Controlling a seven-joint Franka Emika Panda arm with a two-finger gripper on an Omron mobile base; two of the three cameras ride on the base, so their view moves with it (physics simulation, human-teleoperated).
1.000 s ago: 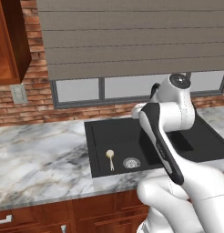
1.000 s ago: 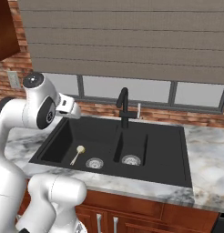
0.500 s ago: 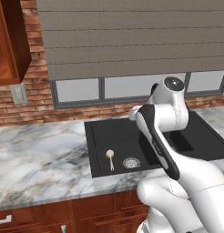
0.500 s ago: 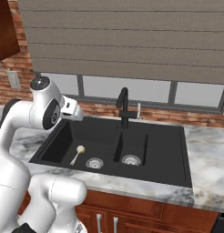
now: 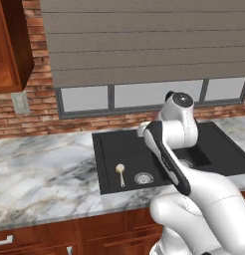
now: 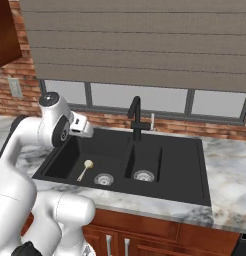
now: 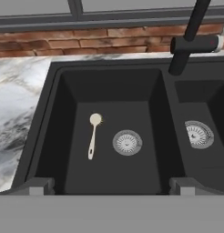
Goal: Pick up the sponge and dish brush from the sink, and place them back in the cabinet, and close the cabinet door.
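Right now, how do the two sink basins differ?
The left basin is wider and holds the dish brush, lying beside its drain with the head toward the back wall. The right basin is narrower and nothing but its drain shows in the visible part. The faucet spout hangs near the divider between them. Both are matte black, each with a round silver drain.

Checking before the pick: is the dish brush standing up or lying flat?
Lying flat. The dish brush rests on the floor of the sink, left basin, head away from the camera, beside the drain.
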